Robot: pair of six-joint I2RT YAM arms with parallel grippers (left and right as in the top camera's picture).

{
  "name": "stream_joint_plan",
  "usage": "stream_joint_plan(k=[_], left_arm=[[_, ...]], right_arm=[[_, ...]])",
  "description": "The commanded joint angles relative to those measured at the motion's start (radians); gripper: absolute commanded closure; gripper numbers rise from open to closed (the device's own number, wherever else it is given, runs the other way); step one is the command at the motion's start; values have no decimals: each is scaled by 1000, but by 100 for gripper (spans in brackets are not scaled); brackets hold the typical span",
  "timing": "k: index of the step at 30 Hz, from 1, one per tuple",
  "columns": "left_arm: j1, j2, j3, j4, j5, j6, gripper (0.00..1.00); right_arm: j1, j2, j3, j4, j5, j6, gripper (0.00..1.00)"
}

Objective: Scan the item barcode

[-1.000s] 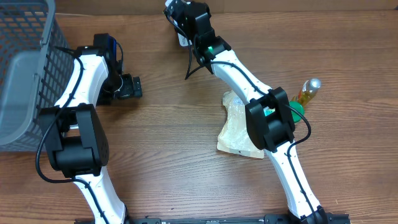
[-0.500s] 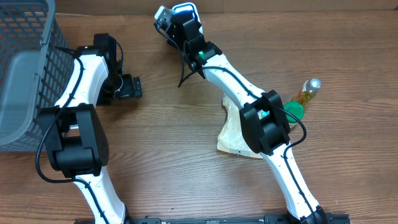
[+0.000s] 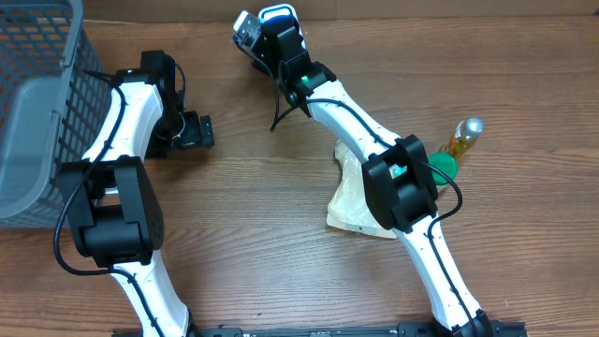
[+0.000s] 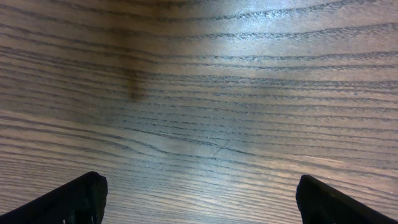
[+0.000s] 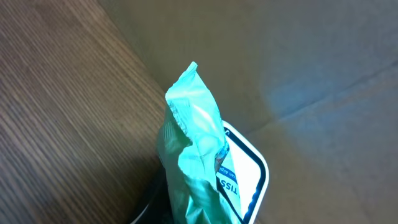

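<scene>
My right tool (image 3: 260, 33) is clenched on the teal packet (image 5: 194, 143), holding it at the tabletop's (image 4: 205, 93) far edge beside the cardboard wall (image 5: 298, 62). My left tool (image 3: 195, 131) hangs released over bare wood.

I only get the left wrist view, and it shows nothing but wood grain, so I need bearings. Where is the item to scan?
Observer: The right arm has its jaws shut on it. It is a mint-green packet, held up near the table's far edge.
Operator: Is anything else lying about?
Observer: A plastic bag lies flat, partly under the right arm.
Operator: And further right?
Observer: A small bottle lies on the wood there.
Operator: What's on my side?
Observer: A grey basket stands left of the left arm.
</scene>
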Motion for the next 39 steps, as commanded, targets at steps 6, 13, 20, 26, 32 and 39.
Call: stream_joint_plan(k=[6, 13, 20, 26, 32, 39], left_arm=[[3, -8, 14, -2, -11, -14, 0], [3, -8, 14, -2, -11, -14, 0], [3, -8, 14, -2, -11, -14, 1], [3, -8, 14, -2, -11, -14, 1], [3, -8, 14, -2, -10, -14, 0], [3, -8, 14, -2, -11, -14, 0]], right_arm=[[-41, 10, 2, 17, -104, 22, 96], [-42, 10, 2, 26, -103, 22, 96], [-54, 10, 2, 26, -103, 22, 96], [-59, 10, 2, 69, -84, 23, 96], [-58, -68, 3, 161, -4, 133, 96], [-58, -246, 3, -13, -4, 337, 96]])
